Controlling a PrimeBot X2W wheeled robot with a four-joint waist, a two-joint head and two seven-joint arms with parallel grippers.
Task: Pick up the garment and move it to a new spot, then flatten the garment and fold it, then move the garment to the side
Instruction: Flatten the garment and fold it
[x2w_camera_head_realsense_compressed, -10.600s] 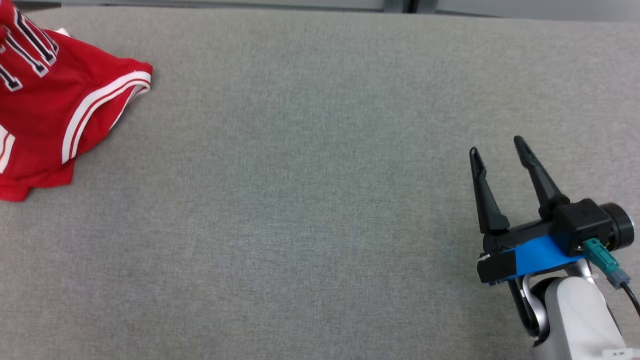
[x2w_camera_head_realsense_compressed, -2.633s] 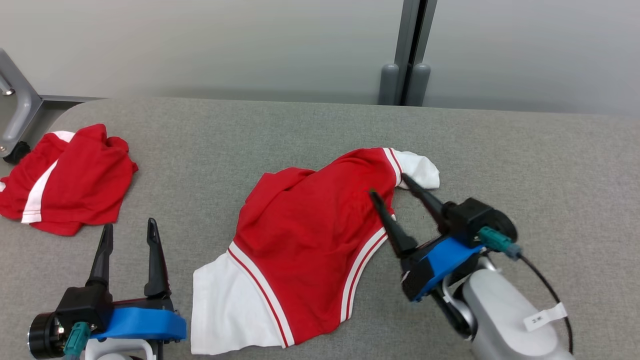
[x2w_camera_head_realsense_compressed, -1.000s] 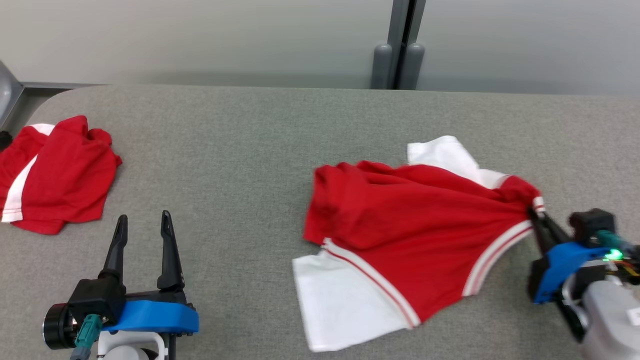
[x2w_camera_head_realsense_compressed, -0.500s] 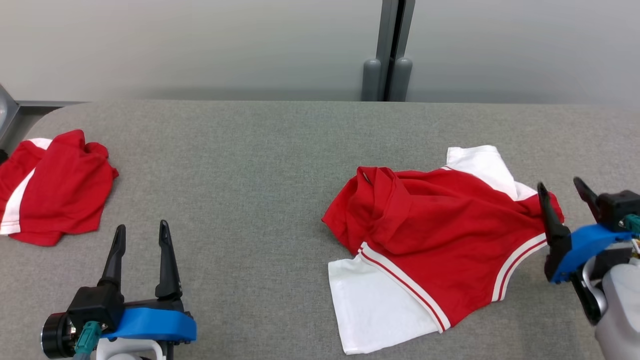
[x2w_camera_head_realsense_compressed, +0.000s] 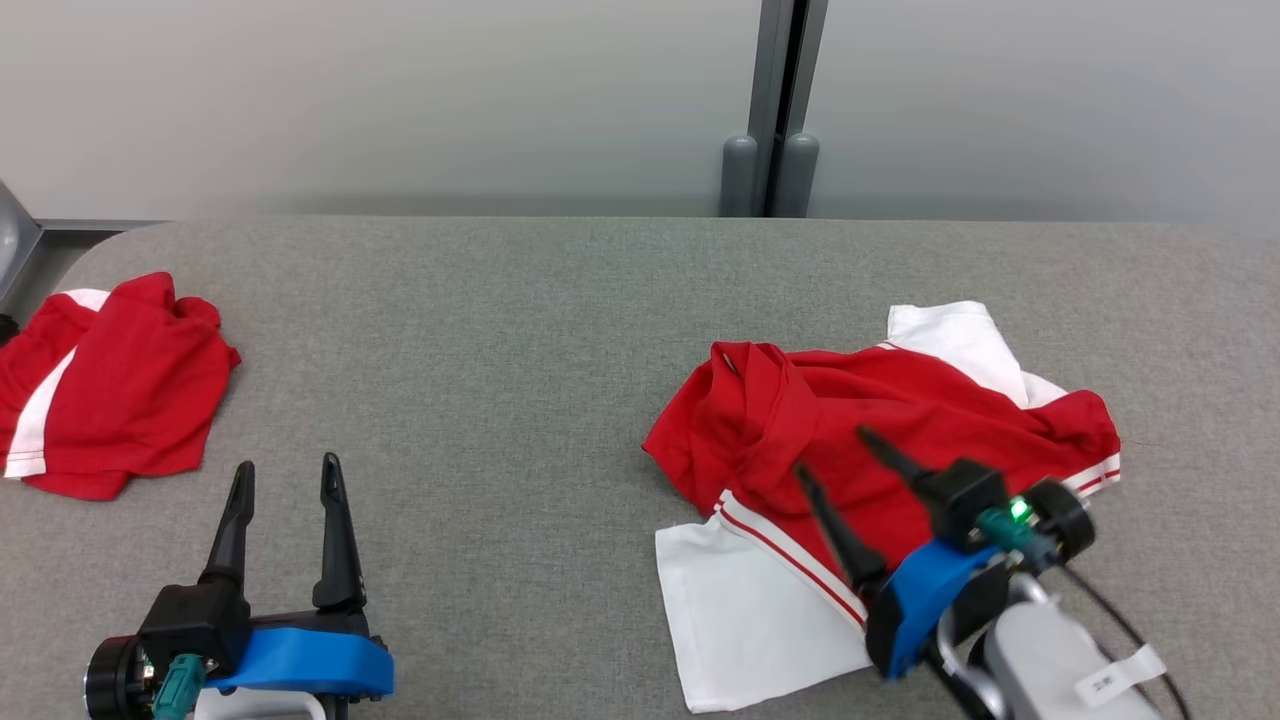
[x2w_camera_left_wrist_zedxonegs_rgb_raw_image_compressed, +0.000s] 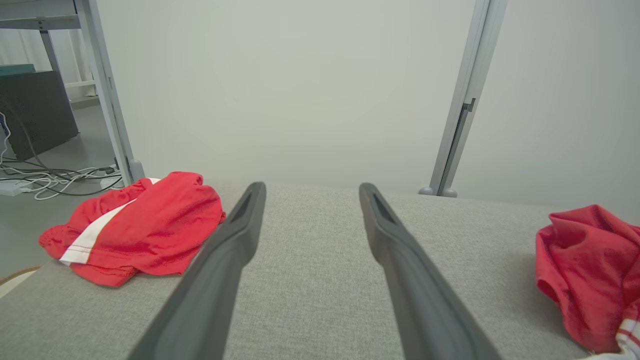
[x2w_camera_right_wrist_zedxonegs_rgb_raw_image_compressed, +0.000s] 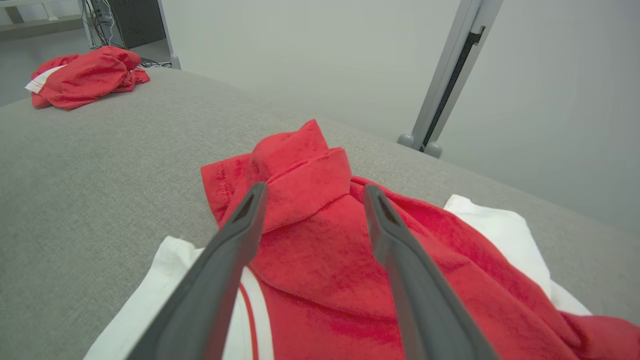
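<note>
Grey table (x2w_camera_head_realsense_compressed: 500, 350), rumpled garment (x2w_camera_head_realsense_compressed: 900, 420), floor cables (x2w_camera_left_wrist_zedxonegs_rgb_raw_image_compressed: 50, 180) in left wrist view

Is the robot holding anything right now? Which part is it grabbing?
Nothing is held. The right gripper is open over the shirt, and the left gripper is open and empty.
</note>
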